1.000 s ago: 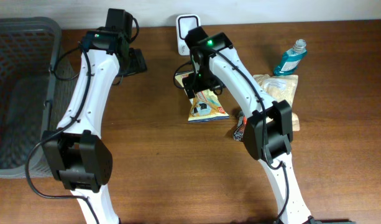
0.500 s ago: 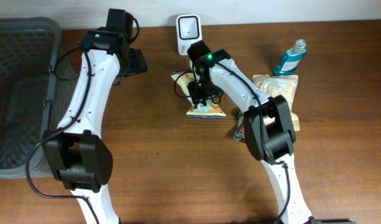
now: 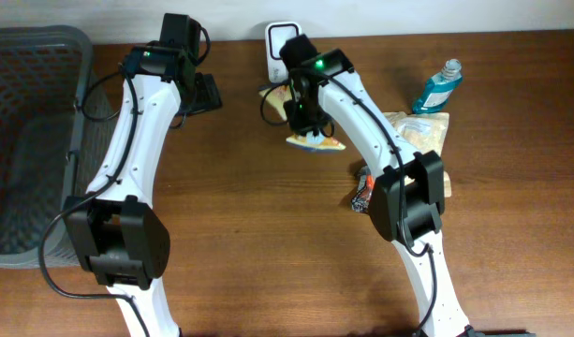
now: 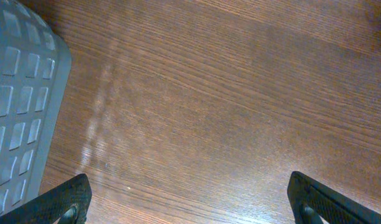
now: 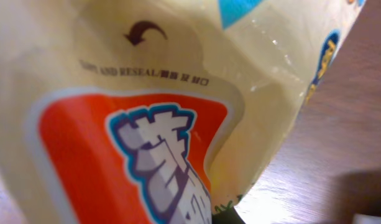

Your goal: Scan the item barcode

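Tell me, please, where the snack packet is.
Overhead view: the snack packet is centre-rear, gripped in the right jaws, just in front of the white scanner.

Shop checkout (probably), scanner (image 3: 277, 41), basket (image 3: 43, 39)

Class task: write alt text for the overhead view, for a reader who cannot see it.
The right claw grips a yellow snack packet just in front of a white scanner at the wooden table's far edge. The left arm stretches out beside a grey basket; a blue bottle and more packets sit to the right.
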Controlling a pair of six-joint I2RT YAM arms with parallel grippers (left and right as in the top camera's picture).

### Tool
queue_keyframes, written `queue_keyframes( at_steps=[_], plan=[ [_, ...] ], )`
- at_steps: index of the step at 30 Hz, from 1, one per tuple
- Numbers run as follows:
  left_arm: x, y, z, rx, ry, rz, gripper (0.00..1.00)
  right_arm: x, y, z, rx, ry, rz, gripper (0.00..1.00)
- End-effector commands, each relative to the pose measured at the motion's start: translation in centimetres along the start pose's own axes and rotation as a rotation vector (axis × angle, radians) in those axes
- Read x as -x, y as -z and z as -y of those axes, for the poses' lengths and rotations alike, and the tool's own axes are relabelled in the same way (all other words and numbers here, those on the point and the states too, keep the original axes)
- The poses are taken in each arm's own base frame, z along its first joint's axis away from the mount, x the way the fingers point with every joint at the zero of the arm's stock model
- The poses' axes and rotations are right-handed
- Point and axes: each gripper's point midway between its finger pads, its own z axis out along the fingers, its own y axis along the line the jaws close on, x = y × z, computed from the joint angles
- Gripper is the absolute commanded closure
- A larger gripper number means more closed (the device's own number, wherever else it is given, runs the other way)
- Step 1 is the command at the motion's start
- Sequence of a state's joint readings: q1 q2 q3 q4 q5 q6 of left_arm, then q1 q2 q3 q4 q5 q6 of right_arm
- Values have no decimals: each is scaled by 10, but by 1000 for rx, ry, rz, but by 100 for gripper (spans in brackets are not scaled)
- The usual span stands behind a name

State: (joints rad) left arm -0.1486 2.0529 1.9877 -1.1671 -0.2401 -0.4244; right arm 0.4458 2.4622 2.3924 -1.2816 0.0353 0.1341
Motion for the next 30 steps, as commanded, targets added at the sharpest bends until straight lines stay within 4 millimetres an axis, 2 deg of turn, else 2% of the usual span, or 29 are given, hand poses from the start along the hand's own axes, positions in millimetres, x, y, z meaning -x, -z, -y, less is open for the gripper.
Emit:
queue_keyframes(
  at_steps=[1, 3, 5, 9, 13, 20, 30],
  plan=[
    [-5, -8, 1, 12, 3, -20, 1, 31, 31, 30, -171, -63, 138, 96],
    [-5, -8, 1, 12, 3, -20, 1, 51, 41, 48, -270, -121, 237, 96],
    [-5, -8, 1, 12, 3, -20, 1, 69, 47, 55, -315, -143, 323, 96],
    [-5, -8, 1, 12, 3, -20, 1, 108, 56, 56, -315, -187, 495, 96],
    [-5, -8, 1, 12, 3, -20, 1, 134, 62, 52, -288, -214, 610, 96],
    [-5, -8, 1, 12, 3, -20, 1, 140, 25, 39, -230, -195, 595, 96],
    [-5, -8, 2, 11, 3, -20, 1, 141, 19, 39, -230, -196, 596, 96]
  ],
)
